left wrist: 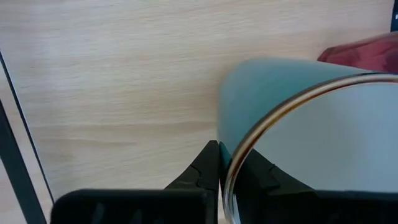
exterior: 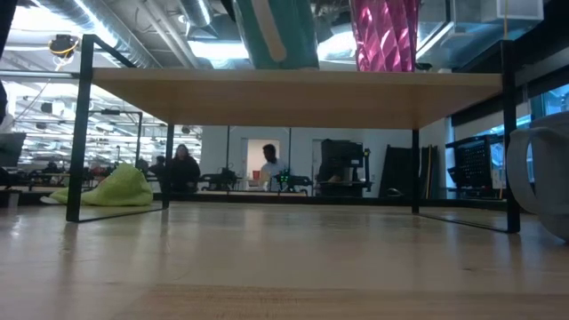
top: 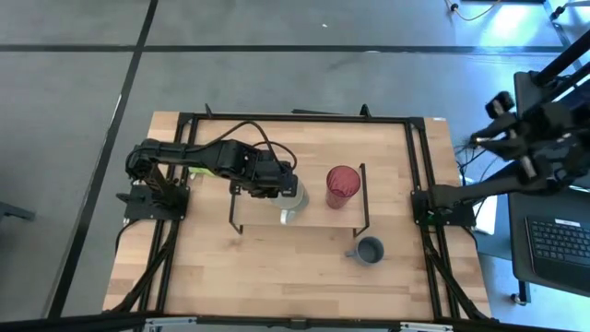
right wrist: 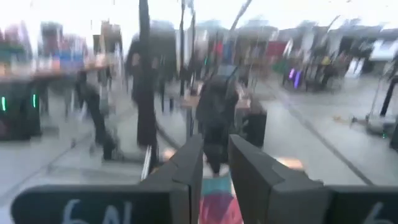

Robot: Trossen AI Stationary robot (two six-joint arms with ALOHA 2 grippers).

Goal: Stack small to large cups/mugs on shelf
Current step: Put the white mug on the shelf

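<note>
The left gripper (left wrist: 227, 180) has its fingers (left wrist: 202, 174) clenched on the rim of the white mug (left wrist: 323, 137), one finger outside the wall and one inside. The mug sits on the shelf (top: 263, 217), near the middle of it, and its handle (top: 285, 219) sticks out toward the near edge of the worktop (top: 277, 267). In the low view the mug's body (exterior: 280, 31) shows just above the shelf board (exterior: 293, 93).

Just beside the white mug, toward the right end of the shelf, stands the red cup (top: 341, 187). It is upright and the two are close but apart.

The small grey-blue mug (top: 370, 250) is not on the shelf. It stands on the worktop in front of the shelf's right end, with its handle pointing left.

A green lump (exterior: 111, 188) lies on the worktop by the far left part.

The right gripper (right wrist: 214, 165) is moving off past the right edge of the worktop. Its fingers stand a little apart, with nothing between them.
</note>
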